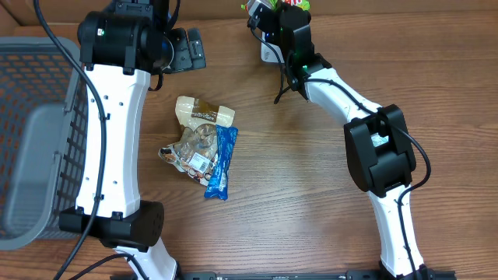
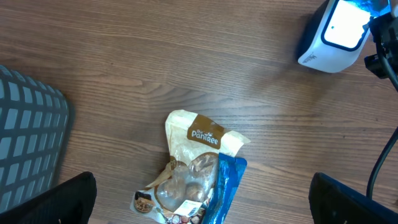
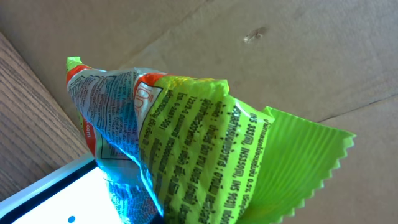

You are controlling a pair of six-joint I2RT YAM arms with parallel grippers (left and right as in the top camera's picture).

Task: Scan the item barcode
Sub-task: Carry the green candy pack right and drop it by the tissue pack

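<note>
The crinkled lime-green foil snack packet (image 3: 205, 143) hangs at the far edge of the counter (image 1: 311, 194), held just above the white box-shaped barcode scanner (image 1: 270, 53), whose bluish light falls on the packet's lower folds. The right claw (image 1: 282, 12) is closed tight on it, though the contact itself is out of sight.

The likeliest failure is a missed read. The face turned to the wrist camera shows only fine print and no barcode, and I cannot tell which panel looks down at the scanner window. The foil is bunched and creased, so a code could sit folded or tilted off the light, and glare from the shiny wrap could spoil it. A thin pinch on slick foil could also let the packet twist or slide if the wrist rolls sharply.

The right arm reaches far forward across the counter, with its claw held nearly level at the scanner. The left arm stands along the grey mesh basket (image 1: 31, 117). The left claw (image 1: 185, 50) is spread fully wide and empty, hovering above the counter near the pile of spare snack bags (image 2: 199, 180).
</note>
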